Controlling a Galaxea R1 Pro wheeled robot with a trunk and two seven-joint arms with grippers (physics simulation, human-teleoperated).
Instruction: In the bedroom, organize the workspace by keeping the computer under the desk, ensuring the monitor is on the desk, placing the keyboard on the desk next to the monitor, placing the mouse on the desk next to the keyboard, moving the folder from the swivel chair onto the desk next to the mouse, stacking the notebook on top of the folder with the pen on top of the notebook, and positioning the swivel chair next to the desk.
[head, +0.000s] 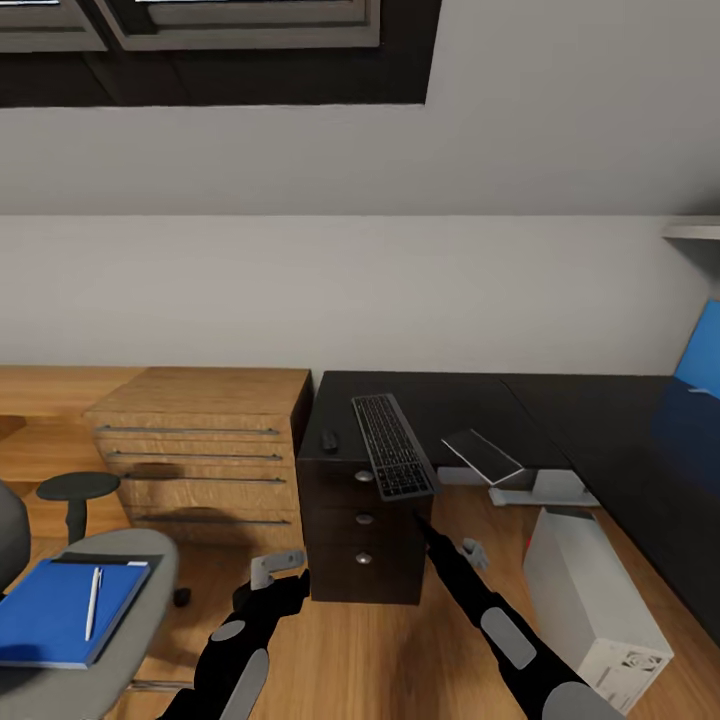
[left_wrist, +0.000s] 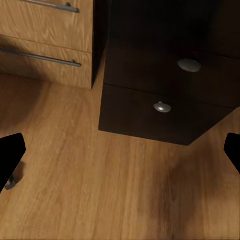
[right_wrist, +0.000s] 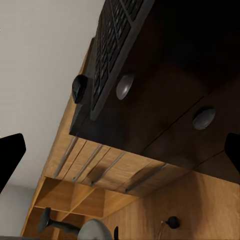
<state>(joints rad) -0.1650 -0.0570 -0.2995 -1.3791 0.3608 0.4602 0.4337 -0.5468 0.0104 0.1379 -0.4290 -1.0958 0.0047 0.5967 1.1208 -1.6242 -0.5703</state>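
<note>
At desk (head: 560, 400) edge, keyboard (head: 392, 445) overhanging, liable to tip if nudged by right gripper (head: 470, 552); both claws wide, empty

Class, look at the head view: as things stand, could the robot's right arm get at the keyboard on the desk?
Probably yes. The right gripper hangs open just below the keyboard, whose near end overhangs the desk edge, with nothing between them.

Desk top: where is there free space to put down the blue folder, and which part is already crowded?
On the desk, the widest bare patch runs from the notebook toward the blue back panel. A narrower strip lies behind the keyboard, along the wall. The end over the drawer unit is crowded: the keyboard overhangs the front edge there, with the mouse beside it.
</note>
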